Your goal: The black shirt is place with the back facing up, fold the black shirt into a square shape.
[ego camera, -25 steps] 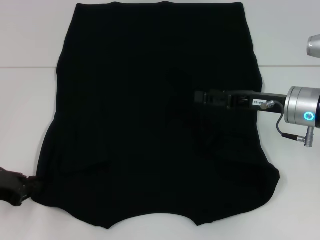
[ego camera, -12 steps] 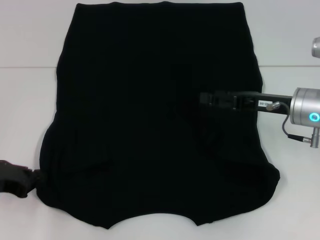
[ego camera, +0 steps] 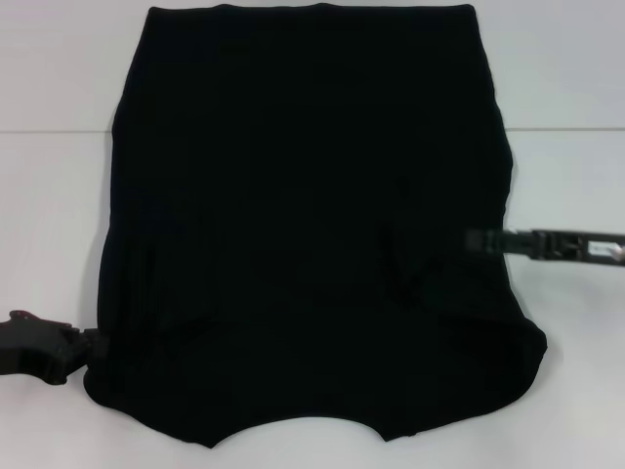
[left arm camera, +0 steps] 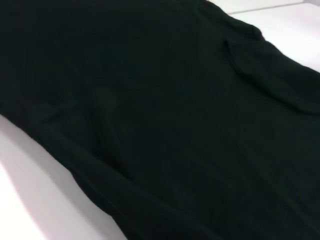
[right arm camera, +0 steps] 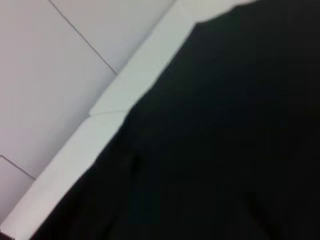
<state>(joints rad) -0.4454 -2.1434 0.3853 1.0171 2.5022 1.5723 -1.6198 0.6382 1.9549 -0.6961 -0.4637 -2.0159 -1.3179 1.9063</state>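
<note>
Two grippers flank the black shirt (ego camera: 312, 225), which lies flat on the white table (ego camera: 59, 225), filling most of the middle, its straight hem at the far end and its curved, notched edge nearest the robot. The left gripper (ego camera: 83, 347) sits low at the shirt's near left corner, at the cloth edge; its fingers are pressed together on the fabric. The right gripper (ego camera: 474, 239) reaches in from the right, its tip over the shirt's right border at mid-height, and its fingers cannot be read.

One risk, as I judge it: if only one corner is caught, lifting would drag the soft cloth askew and bunch the faint creases near the right side. Bare table lies open on both flanks, giving room to swing; near the front edge room is scant.
</note>
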